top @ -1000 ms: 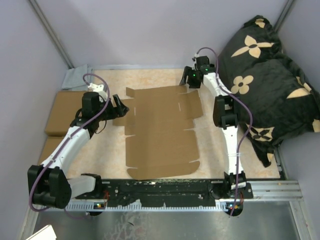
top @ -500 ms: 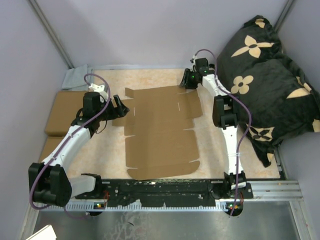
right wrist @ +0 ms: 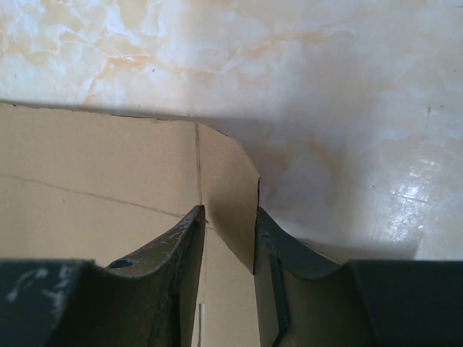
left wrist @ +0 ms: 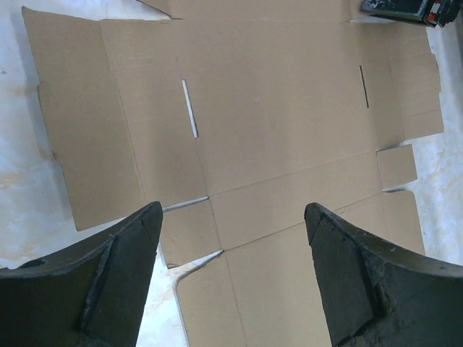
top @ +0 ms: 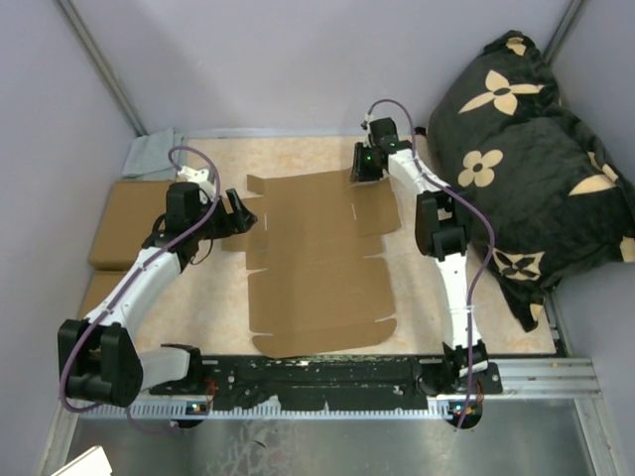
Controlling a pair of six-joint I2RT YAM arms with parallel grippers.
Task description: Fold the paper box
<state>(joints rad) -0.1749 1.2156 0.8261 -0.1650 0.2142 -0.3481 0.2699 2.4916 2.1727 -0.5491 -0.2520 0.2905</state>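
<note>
Cardboard, probably light and stiff (creases should bend easily): the paper box [top: 317,263] lies flat on the table [top: 298,154]; right pincer [right wrist: 228,235] pinches its far corner flap [right wrist: 228,184], a sensible handhold; left pincer [left wrist: 231,231] hovers spread.

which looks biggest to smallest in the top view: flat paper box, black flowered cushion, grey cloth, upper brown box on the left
1. black flowered cushion, cut off by the frame edge
2. paper box
3. upper brown box, partly hidden by the left arm
4. grey cloth

Bright, even overhead light, soft shadows, mild glare, slightly soft close-ups.
</note>
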